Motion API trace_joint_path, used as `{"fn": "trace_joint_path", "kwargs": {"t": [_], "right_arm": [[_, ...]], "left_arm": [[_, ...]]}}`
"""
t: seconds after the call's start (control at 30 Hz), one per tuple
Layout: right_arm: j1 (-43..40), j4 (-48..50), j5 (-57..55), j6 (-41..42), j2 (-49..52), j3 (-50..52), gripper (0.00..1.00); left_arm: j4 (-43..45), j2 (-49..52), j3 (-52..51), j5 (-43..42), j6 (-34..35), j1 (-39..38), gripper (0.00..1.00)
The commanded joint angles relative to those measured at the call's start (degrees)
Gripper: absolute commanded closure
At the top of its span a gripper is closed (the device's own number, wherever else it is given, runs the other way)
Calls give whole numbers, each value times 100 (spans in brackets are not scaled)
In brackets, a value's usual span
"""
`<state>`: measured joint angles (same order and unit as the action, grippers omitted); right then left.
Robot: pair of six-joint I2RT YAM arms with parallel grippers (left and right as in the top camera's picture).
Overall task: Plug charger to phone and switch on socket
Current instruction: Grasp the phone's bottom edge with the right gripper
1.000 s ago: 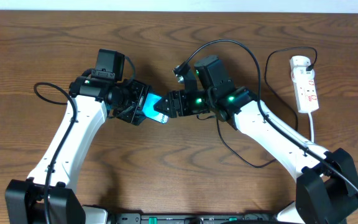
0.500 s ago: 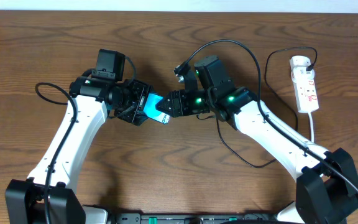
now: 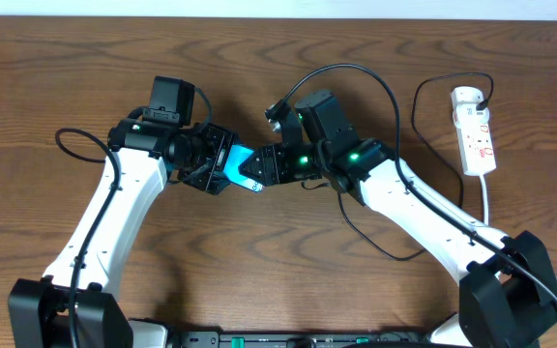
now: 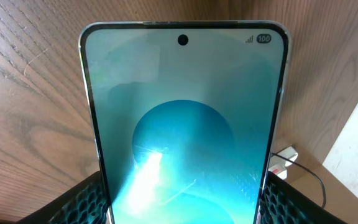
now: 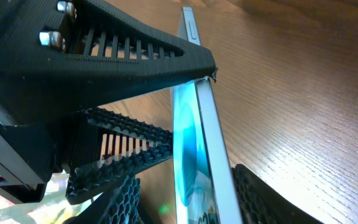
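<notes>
The phone [image 3: 243,166], its turquoise screen lit, was gripped by its long edges in the left gripper [image 3: 222,166], well to the left of the socket [image 3: 476,130]. The right gripper [image 3: 259,169] was placed around the phone's end nearer the socket, a finger on each face; it was not yet closed on it. The charger [image 3: 416,114], a thin black cable, was looped just beside the socket.

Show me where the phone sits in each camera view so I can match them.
Overhead: the phone is at the picture's centre, blue screen showing.
Left wrist: the phone fills the middle, screen facing the camera.
Right wrist: the phone is edge-on, from top centre to the bottom.
Shared landmark: the wood-grain table.
</notes>
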<state>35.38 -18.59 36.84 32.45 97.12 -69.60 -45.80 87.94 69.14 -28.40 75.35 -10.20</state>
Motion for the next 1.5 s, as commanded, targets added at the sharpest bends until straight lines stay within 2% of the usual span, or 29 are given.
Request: {"fn": "trace_joint_path", "kwargs": {"t": [0.0,0.33,0.5,0.93,1.47], "right_arm": [[35,-7,-129,20,50,-94,55],[35,-26,-337,98,50,-94,55],[35,-26,-396,140,50,-94,59],[35,-4,-522,146,50,-94,59],[37,2,-634,229,50,-94,65]], "left_arm": [[31,-4,90,-120,195,-17,93],[4,-4,90,-188,686,-20,93],[2,-4,90,-210,706,-17,93],[-4,-4,90,-254,721,-20,93],[-79,-4,90,-350,828,-20,93]]}}
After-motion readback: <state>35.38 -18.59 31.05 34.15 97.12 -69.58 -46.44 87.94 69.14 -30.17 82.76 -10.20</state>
